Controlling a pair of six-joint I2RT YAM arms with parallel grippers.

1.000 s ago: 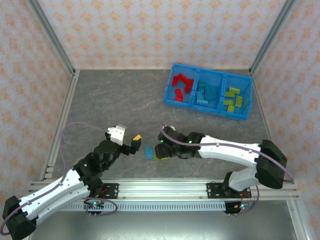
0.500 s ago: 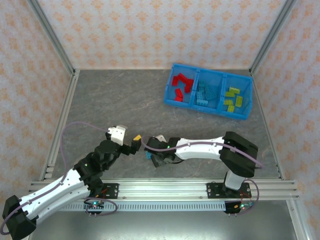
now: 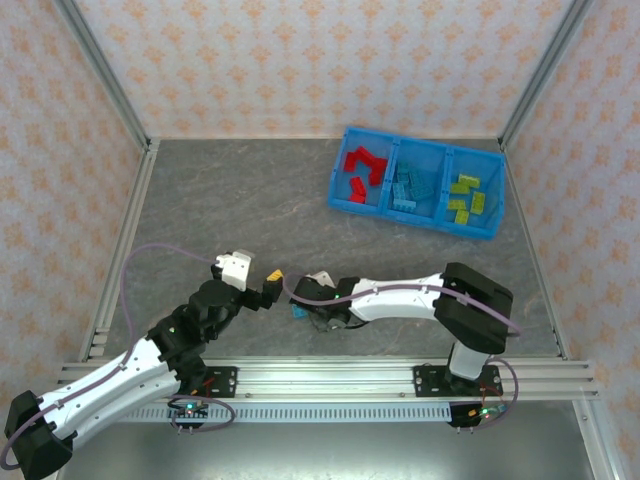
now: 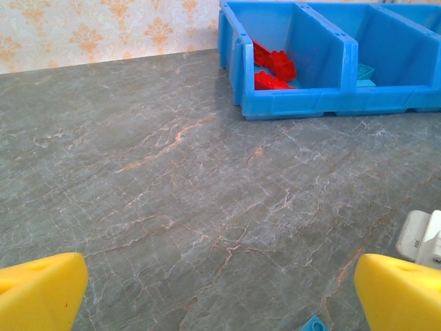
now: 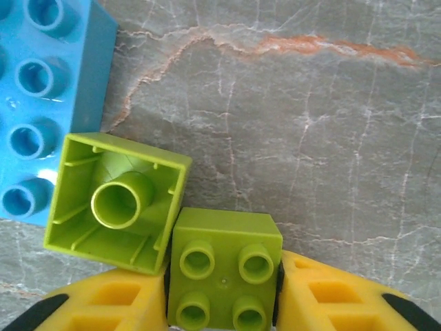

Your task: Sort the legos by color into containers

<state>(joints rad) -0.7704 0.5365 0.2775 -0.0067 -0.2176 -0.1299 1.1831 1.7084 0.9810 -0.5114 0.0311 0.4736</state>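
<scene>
As the right tool (image 5: pixel 224 284) pinches a lime-green studded plastic brick (image 5: pixel 224 258), left tool (image 4: pixel 220 293) wide, a straight lift toward the green compartment of the bright-blue plastic bin (image 3: pixel 411 219) seems due.

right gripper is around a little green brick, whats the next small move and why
Probably lift the right gripper straight up a little. Its yellow fingers press both sides of the small lime green studded plastic brick, whose corner touches an upturned lime green brick lying beside a blue studded brick; a straight lift should avoid dragging them.
</scene>
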